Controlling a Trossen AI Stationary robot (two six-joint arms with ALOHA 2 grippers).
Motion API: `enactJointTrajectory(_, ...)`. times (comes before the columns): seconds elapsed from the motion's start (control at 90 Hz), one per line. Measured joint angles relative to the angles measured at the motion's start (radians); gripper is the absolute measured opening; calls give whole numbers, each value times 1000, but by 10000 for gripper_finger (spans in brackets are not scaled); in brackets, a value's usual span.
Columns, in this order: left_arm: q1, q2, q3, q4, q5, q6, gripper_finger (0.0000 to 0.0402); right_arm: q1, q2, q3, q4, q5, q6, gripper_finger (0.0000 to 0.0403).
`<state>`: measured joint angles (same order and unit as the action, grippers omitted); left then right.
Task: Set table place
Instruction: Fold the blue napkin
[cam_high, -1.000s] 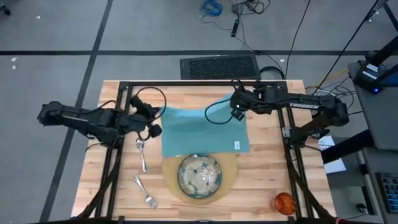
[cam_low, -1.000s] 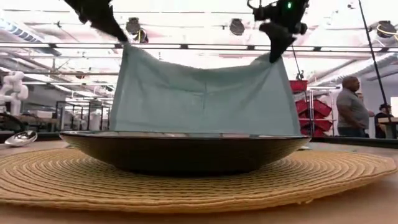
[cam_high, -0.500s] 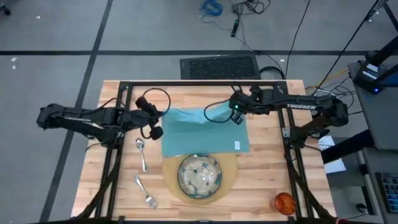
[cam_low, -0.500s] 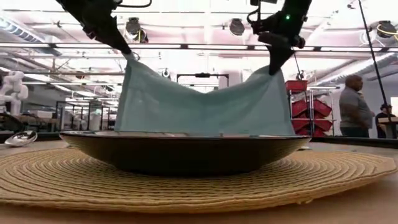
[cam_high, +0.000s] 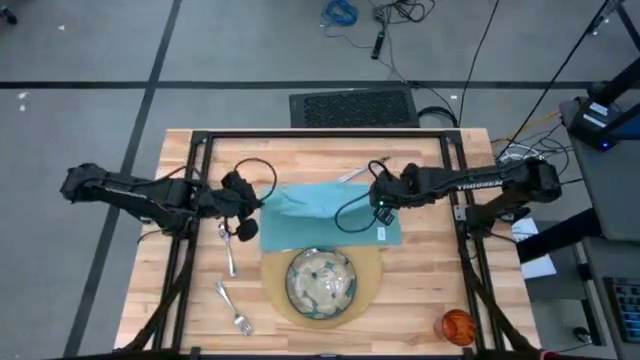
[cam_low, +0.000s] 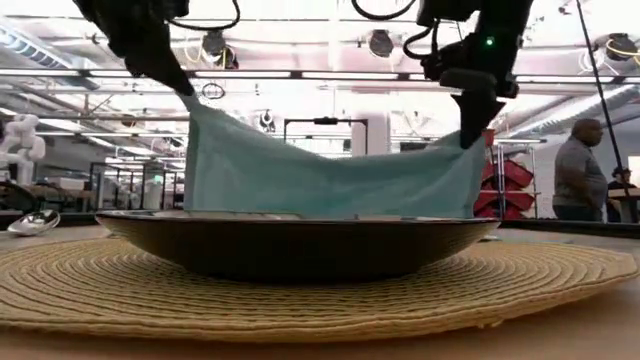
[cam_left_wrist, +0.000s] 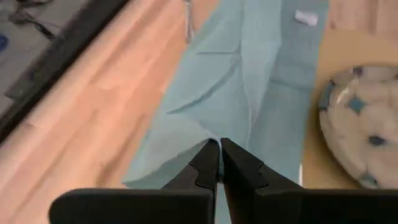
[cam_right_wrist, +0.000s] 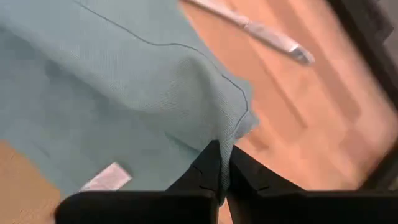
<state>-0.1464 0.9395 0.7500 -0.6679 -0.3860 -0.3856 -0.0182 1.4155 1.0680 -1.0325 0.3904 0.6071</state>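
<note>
High view is showing the left end effector (cam_high: 243, 203) and right end effector (cam_high: 383, 203) each pinching a corner of the teal napkin (cam_high: 325, 218), folding it at twelve o'clock of the dish (cam_high: 320, 281) on the placemat (cam_high: 371, 283). Fork (cam_high: 234, 311), spoon (cam_high: 227, 246), knife (cam_high: 357, 172) and cup (cam_high: 458, 325) are lying unplaced on the surface (cam_high: 430, 280).

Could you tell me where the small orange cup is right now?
In the high view the small orange cup stands near the table's lower-right corner, apart to the right of the round tan placemat, untouched by either gripper.
</note>
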Motion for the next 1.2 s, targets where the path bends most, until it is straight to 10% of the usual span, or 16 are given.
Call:
enactJointTrajectory(0.778,-21,50,-136,268,28,-18,0,96,0,-113,132,-37,129,0)
enactJointTrajectory(1.2,90,-31,342,245,1,376,0,-45,-2,517,-162,155,-215,0)
